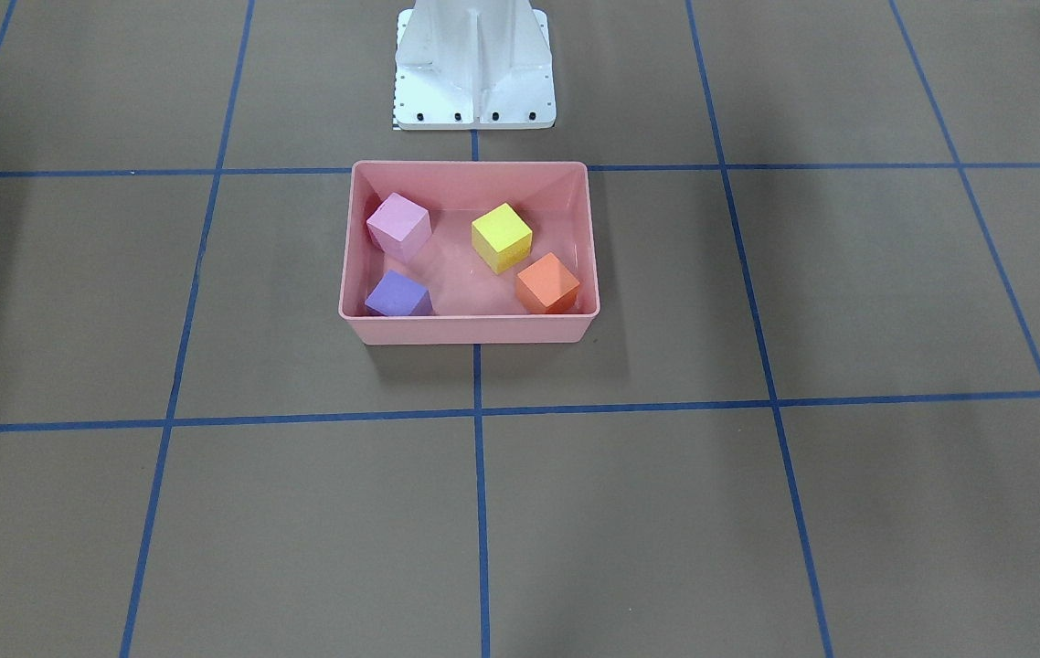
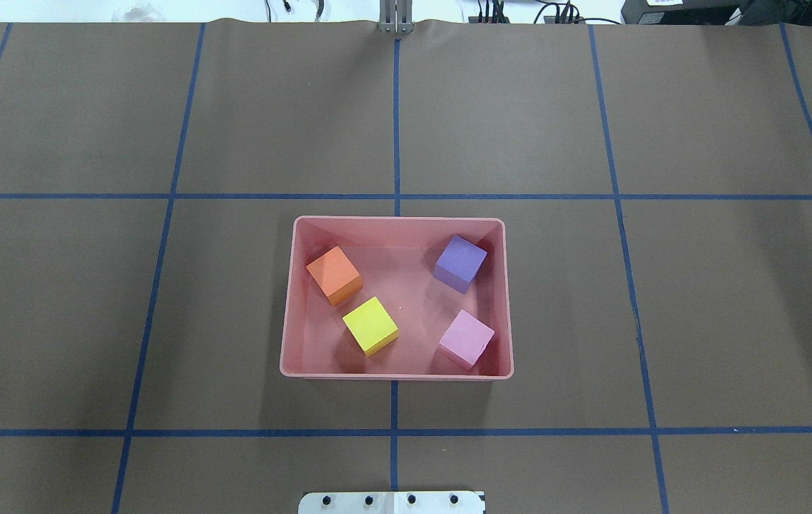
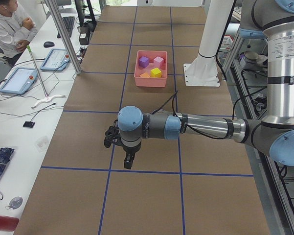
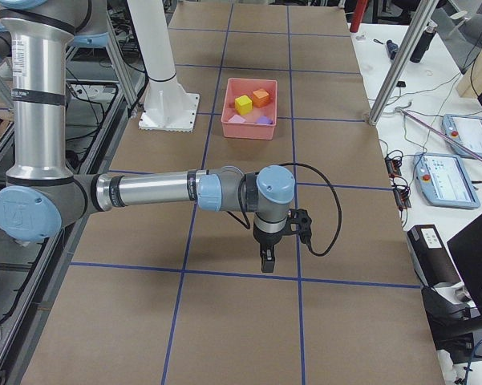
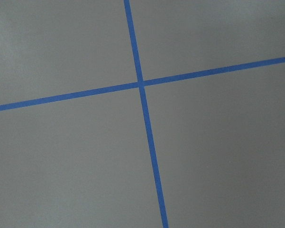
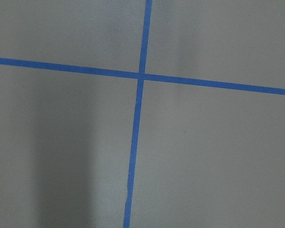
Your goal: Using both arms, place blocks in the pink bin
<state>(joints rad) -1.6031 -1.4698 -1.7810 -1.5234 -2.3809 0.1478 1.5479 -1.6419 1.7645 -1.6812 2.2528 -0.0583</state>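
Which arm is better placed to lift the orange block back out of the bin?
Left arm, probably: the orange block sits in the left half of the pink bin, that arm's side.

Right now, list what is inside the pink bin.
Inside the pink bin: orange cube, yellow cube, purple cube, light pink cube, nothing else visible. Whatever lies beneath each cube is covered.

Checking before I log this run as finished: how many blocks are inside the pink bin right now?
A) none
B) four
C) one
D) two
B: the orange block, yellow block, purple block and light pink block all sit on the floor of the pink bin.
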